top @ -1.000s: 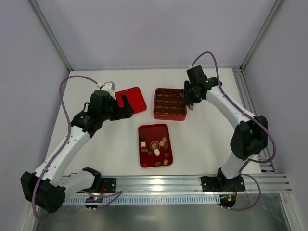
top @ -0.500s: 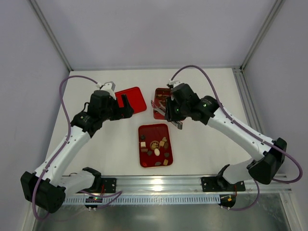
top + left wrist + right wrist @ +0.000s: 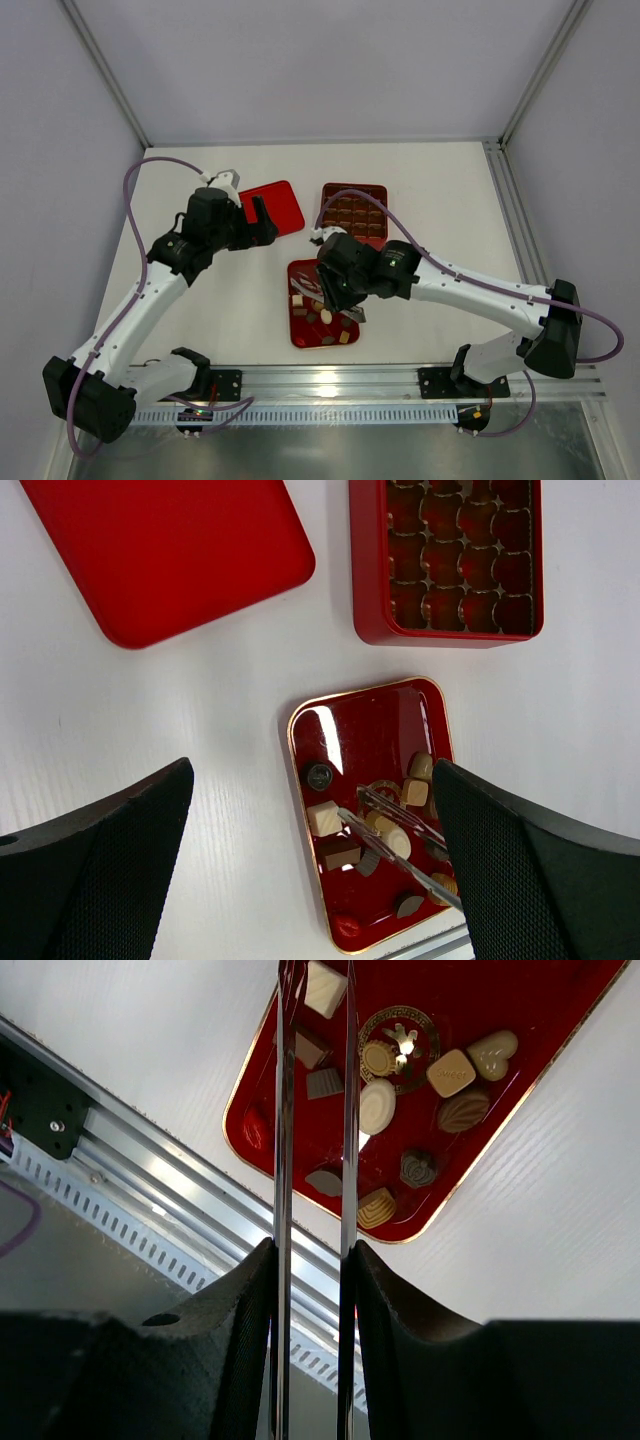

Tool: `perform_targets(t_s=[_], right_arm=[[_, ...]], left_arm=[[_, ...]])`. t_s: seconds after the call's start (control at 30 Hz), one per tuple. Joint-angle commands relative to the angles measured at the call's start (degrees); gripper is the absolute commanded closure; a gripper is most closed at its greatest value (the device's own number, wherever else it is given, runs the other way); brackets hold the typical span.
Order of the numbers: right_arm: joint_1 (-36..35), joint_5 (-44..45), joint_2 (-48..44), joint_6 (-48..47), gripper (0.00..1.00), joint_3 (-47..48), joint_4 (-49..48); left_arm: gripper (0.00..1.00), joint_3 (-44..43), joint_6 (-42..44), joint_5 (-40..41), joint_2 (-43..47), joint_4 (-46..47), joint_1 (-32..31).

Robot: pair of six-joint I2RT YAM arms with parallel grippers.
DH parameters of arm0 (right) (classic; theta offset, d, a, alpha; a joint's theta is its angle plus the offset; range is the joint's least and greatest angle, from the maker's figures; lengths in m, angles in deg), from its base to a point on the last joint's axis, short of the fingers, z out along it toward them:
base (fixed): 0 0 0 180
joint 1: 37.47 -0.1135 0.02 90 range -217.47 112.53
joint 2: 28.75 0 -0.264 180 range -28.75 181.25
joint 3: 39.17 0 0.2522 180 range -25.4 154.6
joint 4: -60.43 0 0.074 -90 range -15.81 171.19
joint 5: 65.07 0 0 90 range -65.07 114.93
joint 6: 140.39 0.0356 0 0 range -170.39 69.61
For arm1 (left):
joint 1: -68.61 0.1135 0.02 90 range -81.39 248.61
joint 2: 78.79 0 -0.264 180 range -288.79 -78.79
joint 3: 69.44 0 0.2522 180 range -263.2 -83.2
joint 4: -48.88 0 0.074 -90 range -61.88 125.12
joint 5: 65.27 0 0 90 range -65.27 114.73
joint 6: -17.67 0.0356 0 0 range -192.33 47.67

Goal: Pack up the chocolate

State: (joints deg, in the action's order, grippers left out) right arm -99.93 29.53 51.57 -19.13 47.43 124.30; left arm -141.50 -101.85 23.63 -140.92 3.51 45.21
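Note:
Several small chocolates (image 3: 324,305), dark brown, tan and cream, lie loose in the flat red tray (image 3: 320,270). They also show in the left wrist view (image 3: 385,825) and the right wrist view (image 3: 400,1080). My right gripper (image 3: 335,298) is shut on metal tweezers (image 3: 283,1110) and hovers over the tray. The tweezer tips (image 3: 362,796) stand slightly apart above the pieces, near a cream square (image 3: 324,818), with no piece visibly between them. My left gripper (image 3: 262,222) is open and empty, high above the table left of the tray (image 3: 310,880).
A square red box with brown grid compartments (image 3: 353,212) stands behind the tray. A flat red lid (image 3: 272,208) lies to its left, under my left gripper. A metal rail (image 3: 330,382) runs along the near edge of the table.
My right arm has swung from the grid box at the back down and to the left, bringing the tweezers over the tray of chocolates. The left arm has not moved.

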Motion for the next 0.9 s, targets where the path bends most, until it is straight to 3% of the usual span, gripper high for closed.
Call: perform_targets(t_s=[0.0,0.87], right_arm=[[-1.4,-0.6,-0.6,0.2,0.62,-0.1,0.9],[-6.7,-1.8,5.0,-8.4,0.59,2.8,6.1]], left_arm=[[0.00,-0.1,0.4,0.3,0.0,0.8,-0.2],[0.00,-0.1,0.5,0.7,-0.4,0.7,-0.1]])
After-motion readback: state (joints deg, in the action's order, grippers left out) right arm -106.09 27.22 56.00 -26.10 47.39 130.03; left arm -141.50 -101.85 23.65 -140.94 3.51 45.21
